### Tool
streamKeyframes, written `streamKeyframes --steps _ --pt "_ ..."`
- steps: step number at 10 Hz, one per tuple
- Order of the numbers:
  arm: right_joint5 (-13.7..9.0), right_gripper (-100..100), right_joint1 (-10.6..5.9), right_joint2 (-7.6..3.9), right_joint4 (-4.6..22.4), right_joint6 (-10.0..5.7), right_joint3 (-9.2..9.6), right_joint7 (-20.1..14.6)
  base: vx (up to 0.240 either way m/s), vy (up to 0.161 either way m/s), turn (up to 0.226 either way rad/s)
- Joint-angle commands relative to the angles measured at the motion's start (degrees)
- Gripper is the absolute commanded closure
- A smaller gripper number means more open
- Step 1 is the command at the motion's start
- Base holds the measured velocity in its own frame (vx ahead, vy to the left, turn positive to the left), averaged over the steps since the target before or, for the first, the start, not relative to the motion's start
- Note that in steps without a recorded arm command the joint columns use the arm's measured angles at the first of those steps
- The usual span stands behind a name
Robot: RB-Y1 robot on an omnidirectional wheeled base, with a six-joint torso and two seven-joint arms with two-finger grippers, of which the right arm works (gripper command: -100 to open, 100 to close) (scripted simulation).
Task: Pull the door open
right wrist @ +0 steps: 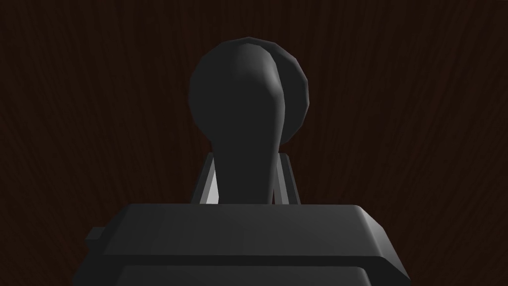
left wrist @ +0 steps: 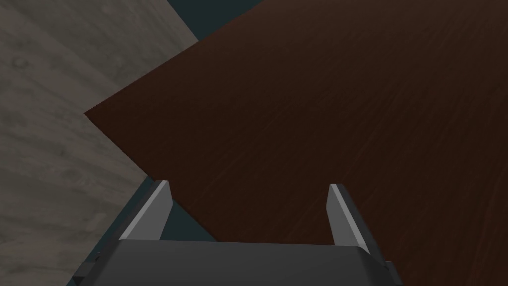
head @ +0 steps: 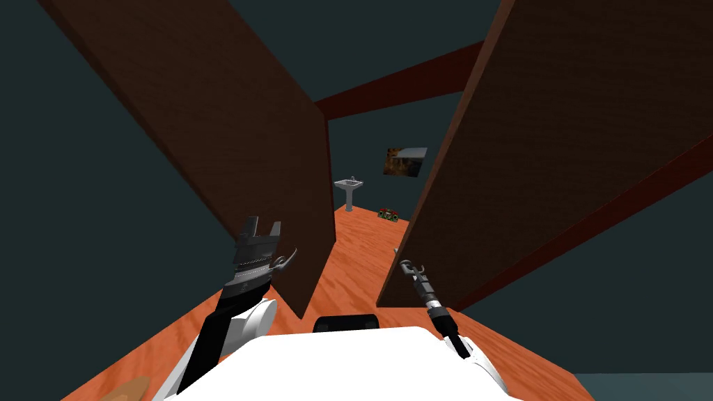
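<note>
A dark brown door panel stands ajar on my right, and its dark lever handle sits at its lower near edge. My right gripper is shut on that handle. In the right wrist view the handle rises from between the gripper's fingers, which press its sides against the brown door face. My left gripper stands open and holds nothing, close in front of a second brown panel. The left wrist view shows this gripper open before that panel.
The left panel carries its own grey lever beside my left gripper. Between the two panels an orange wood floor leads to a white pedestal sink, a small red and green object and a wall picture.
</note>
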Motion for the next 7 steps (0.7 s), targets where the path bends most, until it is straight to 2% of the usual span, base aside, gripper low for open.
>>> streamKeyframes --steps 1,3,4,5,7 --pt "0.8 100 1.47 -0.62 0.2 -1.95 0.18 -1.0 -0.145 -0.063 0.145" --pt "0.8 100 1.47 -0.62 0.2 -1.95 0.18 -1.0 -0.08 -0.024 0.01" --pt "1.3 100 2.43 -1.11 0.5 -3.56 0.17 -1.6 -0.072 -0.009 0.084" --pt "1.3 100 2.43 -1.11 0.5 -3.56 0.17 -1.6 -0.071 -0.022 0.066" --pt "1.8 100 3.37 -1.59 0.7 -5.15 0.16 -2.2 -0.075 -0.031 0.087"
